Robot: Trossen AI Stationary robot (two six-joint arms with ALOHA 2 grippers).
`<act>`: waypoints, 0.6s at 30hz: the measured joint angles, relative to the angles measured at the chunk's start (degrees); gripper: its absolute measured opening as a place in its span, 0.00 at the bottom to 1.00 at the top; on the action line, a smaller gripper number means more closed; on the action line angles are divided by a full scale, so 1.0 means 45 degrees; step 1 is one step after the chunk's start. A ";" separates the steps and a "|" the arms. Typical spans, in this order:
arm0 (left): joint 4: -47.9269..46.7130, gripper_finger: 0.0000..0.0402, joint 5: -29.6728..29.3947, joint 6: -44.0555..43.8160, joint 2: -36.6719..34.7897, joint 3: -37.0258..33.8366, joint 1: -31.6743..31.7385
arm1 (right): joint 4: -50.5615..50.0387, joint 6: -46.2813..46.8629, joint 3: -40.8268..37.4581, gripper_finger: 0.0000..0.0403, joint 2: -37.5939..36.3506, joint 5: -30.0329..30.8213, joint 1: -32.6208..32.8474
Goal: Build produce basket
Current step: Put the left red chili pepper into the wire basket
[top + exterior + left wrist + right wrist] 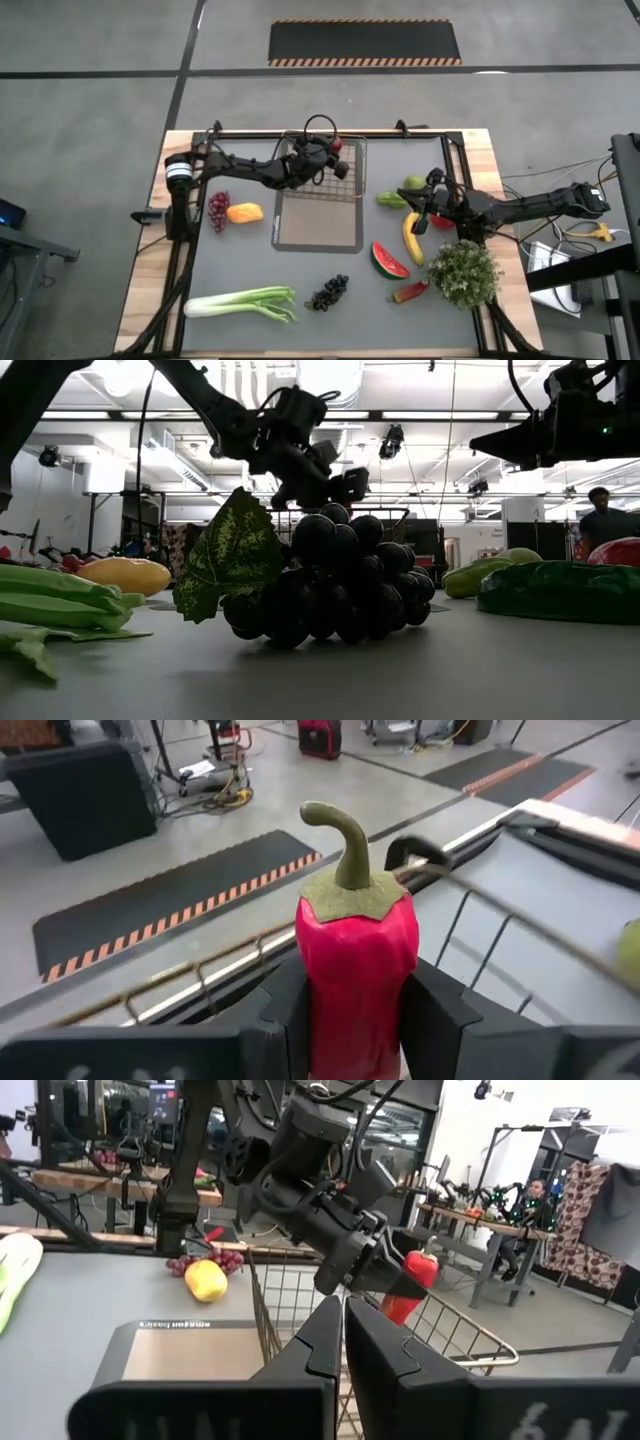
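Note:
My left gripper (332,152) hangs over the wire-mesh basket (345,185), shut on a red pepper (357,960) with a green stem. My right gripper (422,212) is shut and raised above the table's right side, over the yellow banana (412,238) and beside the green pear (413,183); it touches nothing. On the table lie the leek (240,302), dark grapes (328,292), watermelon slice (390,260), a second red pepper (410,292), red grapes (218,210) and a yellow-orange fruit (245,212). My left gripper pinches the red pepper by its body, below the green cap (350,900), between its two fingers (280,1010). It comes from the table's left, slanting down. The pepper's stem end (428,1252) points away from the fingers, and the pepper is lifted clear above the basket (300,1295).
The flat grey mat (318,225) lies just near of the basket. A bushy leafy plant (465,272) stands at the near right. Arm frames run along both table sides. People show in the room beyond the table (603,520). Bare grey table lies between mat and leek.

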 joint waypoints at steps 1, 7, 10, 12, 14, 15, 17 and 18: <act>-0.0010 0.24 -0.0001 -0.0001 0.0029 -0.0081 0.0009 | 0.0006 0.0079 0.0000 0.02 0.0004 0.0003 0.0000; 0.0005 0.24 -0.0503 -0.0015 0.0084 -0.0293 0.0065 | 0.0012 0.0297 0.0000 0.02 0.0005 0.0002 0.0000; -0.0027 0.24 -0.0576 -0.0083 0.0084 -0.0317 0.0084 | 0.0017 0.0506 0.0000 0.02 0.0003 -0.0002 0.0000; -0.0002 0.24 -0.0604 -0.0491 0.0084 -0.0317 0.0089 | 0.0017 0.0542 0.0000 0.02 0.0005 -0.0001 0.0000; -0.0035 0.24 -0.0597 -0.0820 0.0084 -0.0322 0.0089 | 0.0005 0.0542 0.0000 0.02 0.0002 -0.0002 0.0000; -0.0138 0.24 -0.0598 -0.0998 0.0084 -0.0327 0.0084 | 0.0002 0.0542 0.0000 0.02 0.0000 -0.0001 0.0000; -0.0389 0.24 -0.0598 -0.1300 0.0084 -0.0327 0.0084 | 0.0002 0.0537 0.0000 0.02 0.0000 -0.0002 0.0000; -0.0561 0.24 -0.0597 -0.1455 0.0084 -0.0326 0.0084 | 0.0002 0.0542 0.0000 0.02 0.0001 -0.0002 0.0000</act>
